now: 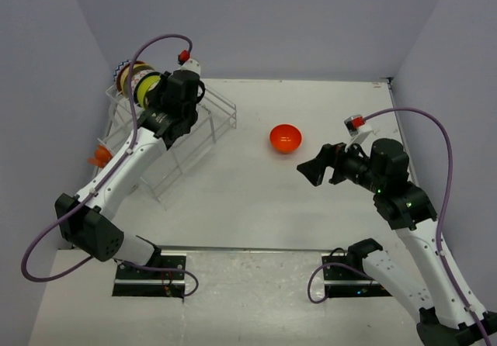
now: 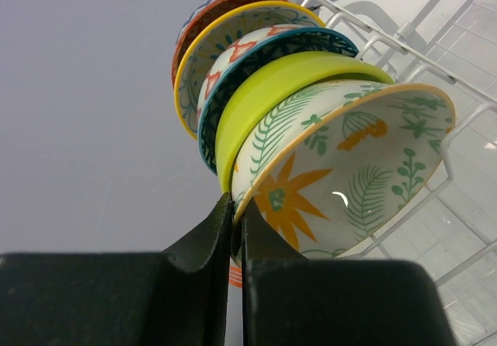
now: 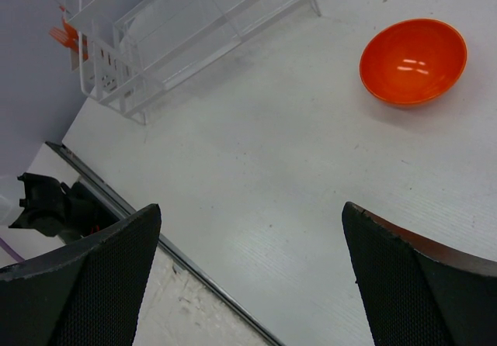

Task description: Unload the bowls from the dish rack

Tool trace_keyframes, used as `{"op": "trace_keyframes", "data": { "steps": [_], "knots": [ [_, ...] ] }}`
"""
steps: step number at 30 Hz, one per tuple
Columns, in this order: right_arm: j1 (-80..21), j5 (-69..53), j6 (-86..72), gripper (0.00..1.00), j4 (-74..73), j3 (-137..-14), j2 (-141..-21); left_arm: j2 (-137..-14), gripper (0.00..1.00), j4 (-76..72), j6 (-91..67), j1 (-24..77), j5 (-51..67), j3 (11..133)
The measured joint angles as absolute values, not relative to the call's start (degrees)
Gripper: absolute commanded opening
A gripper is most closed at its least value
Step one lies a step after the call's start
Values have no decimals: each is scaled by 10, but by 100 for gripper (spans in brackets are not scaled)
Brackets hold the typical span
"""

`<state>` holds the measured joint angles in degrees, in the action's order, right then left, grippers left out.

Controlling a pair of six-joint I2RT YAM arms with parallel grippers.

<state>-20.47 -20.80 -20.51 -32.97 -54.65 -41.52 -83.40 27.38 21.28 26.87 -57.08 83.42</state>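
Observation:
The dish rack (image 1: 211, 122) stands at the table's far left. Several bowls stand on edge in a row at its far end (image 1: 133, 82). In the left wrist view the nearest is white with green leaves and an orange flower (image 2: 349, 167), then a lime-green bowl (image 2: 272, 90), patterned bowls (image 2: 233, 51) and a red-rimmed one (image 2: 221, 3). My left gripper (image 2: 237, 204) is shut on the rim of the nearest white bowl. An orange-red bowl (image 1: 285, 137) sits upright on the table (image 3: 412, 60). My right gripper (image 3: 252, 210) is open and empty, above the table near it (image 1: 312, 167).
The rack's white wires (image 2: 404, 43) run behind the bowls; its near part holds no bowls (image 3: 194, 28). A small orange object (image 1: 101, 156) hangs at the rack's left side. A metal strip (image 3: 155, 237) marks the table's near edge. Grey walls close in on three sides.

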Motion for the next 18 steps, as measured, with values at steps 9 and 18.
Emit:
{"op": "trace_keyframes", "data": {
  "steps": [9, 18],
  "knots": [
    [-205, -222, -209, 99, -329, -547, -415, -797, 0, 232, 257, 291, -601, 819],
    [-205, -223, -210, 99, -329, -549, -416, -780, 0, 219, 268, 313, -612, 819]
  ]
}}
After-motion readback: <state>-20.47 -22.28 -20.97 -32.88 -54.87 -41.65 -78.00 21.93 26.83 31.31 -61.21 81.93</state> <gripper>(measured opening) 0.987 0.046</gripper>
